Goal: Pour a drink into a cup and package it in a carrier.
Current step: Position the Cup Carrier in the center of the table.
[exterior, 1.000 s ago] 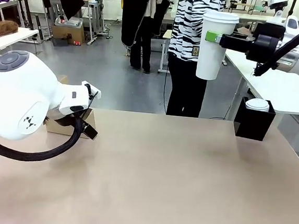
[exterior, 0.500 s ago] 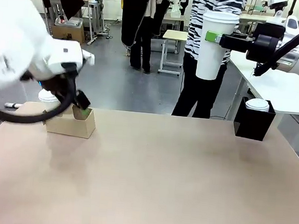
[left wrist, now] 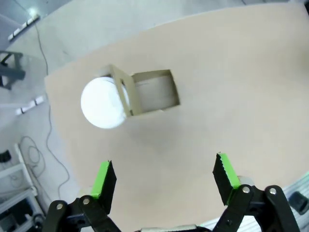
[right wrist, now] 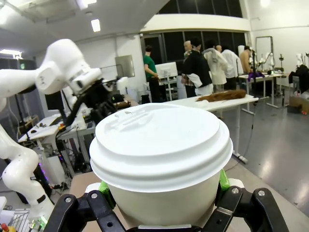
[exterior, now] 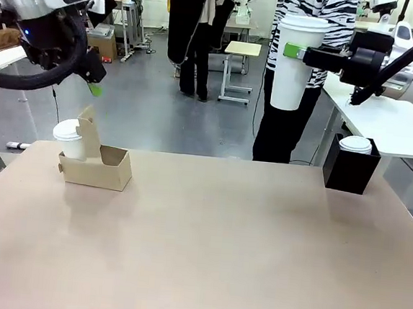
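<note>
The packaging step is judged to be in hand. The right tool [exterior: 298, 53] is clamped on a lidded white cup [exterior: 291, 82], which is held high above the counter [exterior: 242, 244]. The left tool [left wrist: 164, 164] is spread wide and empty, raised at about twelve o'clock of the carrier [exterior: 111, 173]. A second cup [exterior: 68, 137] is seated in the carrier's nine o'clock slot; the three o'clock slot is free. Next, the white cup is to be carried across and lowered upright into that free slot.
</note>
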Robot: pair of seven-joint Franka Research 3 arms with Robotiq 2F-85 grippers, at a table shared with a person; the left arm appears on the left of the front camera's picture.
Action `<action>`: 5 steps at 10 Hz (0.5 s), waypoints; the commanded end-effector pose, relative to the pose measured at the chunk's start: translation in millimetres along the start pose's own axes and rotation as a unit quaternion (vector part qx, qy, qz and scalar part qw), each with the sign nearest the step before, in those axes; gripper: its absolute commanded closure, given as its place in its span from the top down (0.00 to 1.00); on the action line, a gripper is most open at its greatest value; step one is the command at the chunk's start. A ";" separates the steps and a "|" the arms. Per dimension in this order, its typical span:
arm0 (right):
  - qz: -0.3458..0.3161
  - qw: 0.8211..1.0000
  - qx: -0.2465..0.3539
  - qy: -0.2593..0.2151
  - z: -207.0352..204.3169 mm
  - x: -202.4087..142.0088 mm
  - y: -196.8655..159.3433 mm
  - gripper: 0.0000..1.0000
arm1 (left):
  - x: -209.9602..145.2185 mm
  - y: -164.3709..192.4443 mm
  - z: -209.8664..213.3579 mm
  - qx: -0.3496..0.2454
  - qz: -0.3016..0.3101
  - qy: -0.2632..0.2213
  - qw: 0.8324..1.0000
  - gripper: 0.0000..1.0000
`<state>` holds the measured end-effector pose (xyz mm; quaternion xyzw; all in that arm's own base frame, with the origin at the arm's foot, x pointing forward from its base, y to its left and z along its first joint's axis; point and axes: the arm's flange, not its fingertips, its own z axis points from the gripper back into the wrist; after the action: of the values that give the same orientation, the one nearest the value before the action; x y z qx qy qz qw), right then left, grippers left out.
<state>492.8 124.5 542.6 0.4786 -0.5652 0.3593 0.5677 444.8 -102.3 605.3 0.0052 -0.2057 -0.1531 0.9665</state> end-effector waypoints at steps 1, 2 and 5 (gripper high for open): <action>0.010 1.000 0.002 -0.007 -3.7 4.3 -0.7 0.88 | 32.5 19.7 -37.1 0.003 0.029 0.033 0.999 1.00; 0.010 1.000 0.002 -0.007 -3.7 4.3 -0.7 0.88 | 41.9 31.1 -58.0 -0.008 0.035 0.043 0.998 1.00; 0.010 1.000 0.002 -0.007 -3.7 4.3 -0.7 0.88 | 51.7 44.4 -100.6 -0.006 0.049 0.062 0.997 1.00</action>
<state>492.9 124.6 542.6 0.4786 -0.5652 0.3594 0.5677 541.9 -79.6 526.6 -0.0046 -0.1401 -0.1197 0.9829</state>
